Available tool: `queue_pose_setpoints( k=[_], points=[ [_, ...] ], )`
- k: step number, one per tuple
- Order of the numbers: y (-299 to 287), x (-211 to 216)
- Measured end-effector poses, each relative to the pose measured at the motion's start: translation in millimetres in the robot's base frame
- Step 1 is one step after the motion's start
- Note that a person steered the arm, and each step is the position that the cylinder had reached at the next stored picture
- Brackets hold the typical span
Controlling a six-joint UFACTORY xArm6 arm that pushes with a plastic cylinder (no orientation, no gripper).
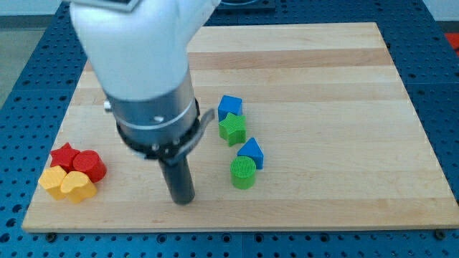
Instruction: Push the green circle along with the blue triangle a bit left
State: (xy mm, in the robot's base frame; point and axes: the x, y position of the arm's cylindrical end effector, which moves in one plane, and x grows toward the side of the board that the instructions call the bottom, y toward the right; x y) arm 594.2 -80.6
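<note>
The green circle (243,173) stands on the wooden board (330,107) just below the middle, touching the blue triangle (252,152) at its upper right. My tip (183,201) is down on the board to the left of the green circle, with a gap between them. The arm's white and grey body (143,79) fills the upper left of the view.
A blue block (230,106) and a green star-like block (233,129) touch each other above the triangle. At the board's left edge sit a red star (64,155), a red block (90,165), a yellow block (52,180) and a yellow heart (77,186), clustered together.
</note>
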Motion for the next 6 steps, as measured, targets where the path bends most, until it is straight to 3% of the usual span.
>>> queue_pose_setpoints(
  k=[2,4,6],
  points=[
    [42,24],
    [144,16],
    [176,-47]
  ],
)
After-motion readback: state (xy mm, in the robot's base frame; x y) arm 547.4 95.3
